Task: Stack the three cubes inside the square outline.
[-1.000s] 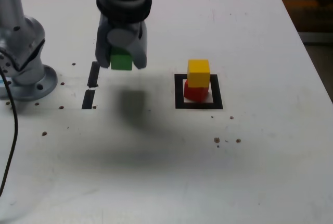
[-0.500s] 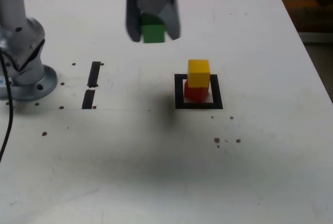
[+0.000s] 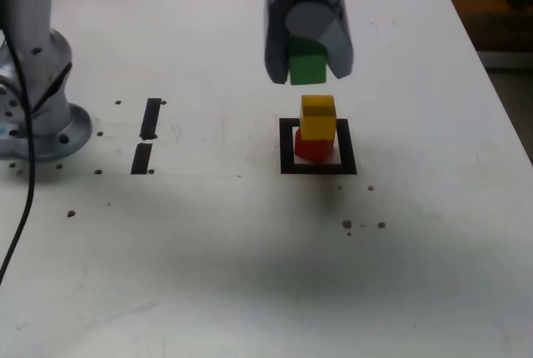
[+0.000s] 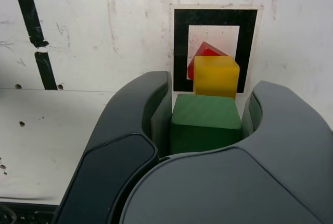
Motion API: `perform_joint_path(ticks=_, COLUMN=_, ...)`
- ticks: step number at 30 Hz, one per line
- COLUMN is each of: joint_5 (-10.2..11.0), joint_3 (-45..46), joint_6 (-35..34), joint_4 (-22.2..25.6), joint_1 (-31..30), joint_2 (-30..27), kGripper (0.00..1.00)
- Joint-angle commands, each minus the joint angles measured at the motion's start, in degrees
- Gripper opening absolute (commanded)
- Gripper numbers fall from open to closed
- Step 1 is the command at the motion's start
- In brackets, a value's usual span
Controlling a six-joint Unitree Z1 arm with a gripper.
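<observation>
Exterior view has the gripper [image 3: 308, 65] hanging just above the yellow cube [image 3: 318, 116], and I'll place everything off that cube. The jaws are a cube's width apart, clamped on the green cube [image 3: 307, 67], which sits between them with its bottom face clear of the yellow top: there's a gap, no contact. So the green one lies straight above the yellow, maybe a hair toward the exterior view's left. The yellow cube sits on the red cube [image 3: 311, 149], and that pair stands inside the square outline [image 3: 288, 147].

The wrist view shows the yellow cube a bit offset from the green cube [image 4: 205, 122], so I'd guess a small nudge sideways is needed before lowering. The red cube [image 4: 200, 57] under the yellow is twisted, corner poking out, so the stack isn't square and the top face is a small landing pad.

The table [image 3: 250, 250] is white, flat and scuffed, with dark specks. There's lots of free room around the yellow cube; two short black tape strips [image 3: 146, 135] lie well off to the exterior view's left, and the arm's base [image 3: 37, 116] is further that way.
</observation>
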Motion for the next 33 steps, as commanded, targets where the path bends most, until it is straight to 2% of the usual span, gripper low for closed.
perform_joint_path(ticks=1, joint_5=0.0, joint_3=-0.5, joint_6=0.1, joint_4=0.0, joint_1=-0.1, joint_2=0.5, kGripper=0.17)
perform_joint_path(ticks=9, joint_5=0.5, joint_3=0.0, joint_6=0.1, joint_4=-0.5, joint_1=-0.1, joint_2=1.4, kGripper=0.21)
perform_joint_path(ticks=20, joint_5=1.5, joint_3=3.5, joint_6=0.1, joint_4=-5.6, joint_1=-0.1, joint_2=2.2, kGripper=0.25)
perform_joint_path(ticks=28, joint_5=1.8, joint_3=5.3, joint_6=-0.1, joint_4=-7.0, joint_1=-0.1, joint_2=2.1, kGripper=0.34)
perform_joint_path(ticks=33, joint_5=1.9, joint_3=6.0, joint_6=-0.1, joint_4=-8.4, joint_1=-0.1, joint_2=1.9, kGripper=0.43)
